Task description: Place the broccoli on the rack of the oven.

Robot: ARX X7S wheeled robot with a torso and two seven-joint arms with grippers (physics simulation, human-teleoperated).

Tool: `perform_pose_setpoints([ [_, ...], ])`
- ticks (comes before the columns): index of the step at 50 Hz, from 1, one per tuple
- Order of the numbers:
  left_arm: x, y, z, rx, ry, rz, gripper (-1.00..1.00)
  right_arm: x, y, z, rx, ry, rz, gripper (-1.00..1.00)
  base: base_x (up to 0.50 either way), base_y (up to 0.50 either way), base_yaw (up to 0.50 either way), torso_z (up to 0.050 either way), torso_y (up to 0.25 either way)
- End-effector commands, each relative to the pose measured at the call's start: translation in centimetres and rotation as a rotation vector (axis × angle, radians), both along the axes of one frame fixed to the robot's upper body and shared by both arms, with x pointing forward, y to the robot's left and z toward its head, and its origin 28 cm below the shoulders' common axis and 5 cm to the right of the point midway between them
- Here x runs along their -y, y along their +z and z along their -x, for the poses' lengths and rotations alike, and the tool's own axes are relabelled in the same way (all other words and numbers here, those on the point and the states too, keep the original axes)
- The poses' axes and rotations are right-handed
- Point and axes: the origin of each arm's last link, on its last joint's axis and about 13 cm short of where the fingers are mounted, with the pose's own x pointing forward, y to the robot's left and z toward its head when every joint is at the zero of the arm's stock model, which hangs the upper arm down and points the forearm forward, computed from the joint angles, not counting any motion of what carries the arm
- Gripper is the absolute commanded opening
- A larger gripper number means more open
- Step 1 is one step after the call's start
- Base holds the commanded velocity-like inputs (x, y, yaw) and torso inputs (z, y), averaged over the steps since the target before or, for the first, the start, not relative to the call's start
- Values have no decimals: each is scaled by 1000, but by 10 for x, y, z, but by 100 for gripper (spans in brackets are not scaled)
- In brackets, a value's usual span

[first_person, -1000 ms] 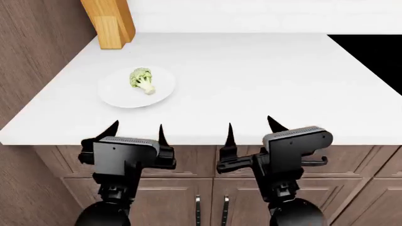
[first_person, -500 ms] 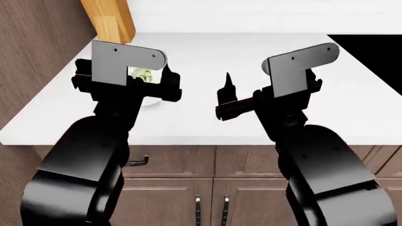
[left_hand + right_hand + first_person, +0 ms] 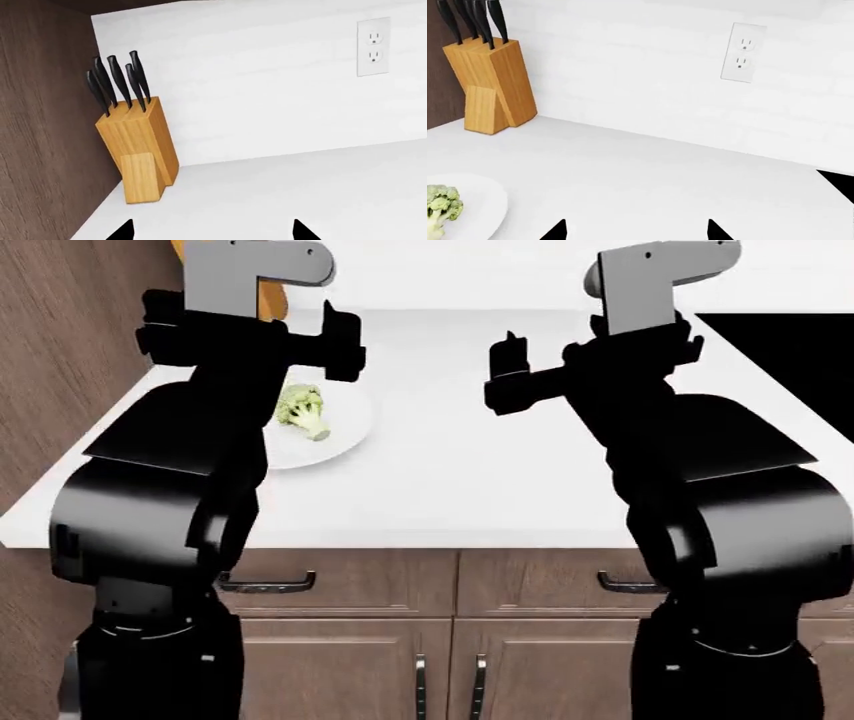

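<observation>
The broccoli (image 3: 302,408), a small light-green floret with a pale stalk, lies on a white plate (image 3: 344,432) at the left of the white counter. It also shows at the edge of the right wrist view (image 3: 439,207), on the plate (image 3: 484,200). My left gripper (image 3: 247,335) is open and empty, raised above the counter just beyond the plate; its fingertips (image 3: 123,231) show wide apart. My right gripper (image 3: 587,350) is open and empty, raised over the middle of the counter, to the right of the plate (image 3: 635,231). The oven and its rack are out of view.
A wooden knife block (image 3: 137,145) stands in the back left corner against a brown wall (image 3: 67,330); it also shows in the right wrist view (image 3: 490,85). A wall outlet (image 3: 742,52) is on the white backsplash. A black surface (image 3: 787,340) lies at the counter's right end. Brown cabinets (image 3: 441,600) are below.
Both arms have risen from below the counter's front edge to above the counter and reached forward. The broccoli and plate have not moved.
</observation>
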Motion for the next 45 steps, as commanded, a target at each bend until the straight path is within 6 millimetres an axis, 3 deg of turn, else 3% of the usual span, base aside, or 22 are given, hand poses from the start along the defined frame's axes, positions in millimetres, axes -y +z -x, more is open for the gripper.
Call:
perform_pose_setpoints([
  [1, -6, 5, -14, -28, 21, 5, 100, 4, 11, -14, -33, -9, 3, 100, 0, 0, 0, 0, 0],
  [13, -7, 2, -26, -62, 30, -15, 100, 11, 17, -27, -59, -44, 1, 100, 0, 0, 0, 0, 0],
  [31, -5, 1, -24, -12, -19, -24, 100, 12, 10, -32, -87, -34, 6, 100, 0, 0, 0, 0, 0],
  [45, -3, 2, -22, 15, -45, -23, 100, 14, 9, -31, -87, -32, 9, 100, 0, 0, 0, 41, 15],
])
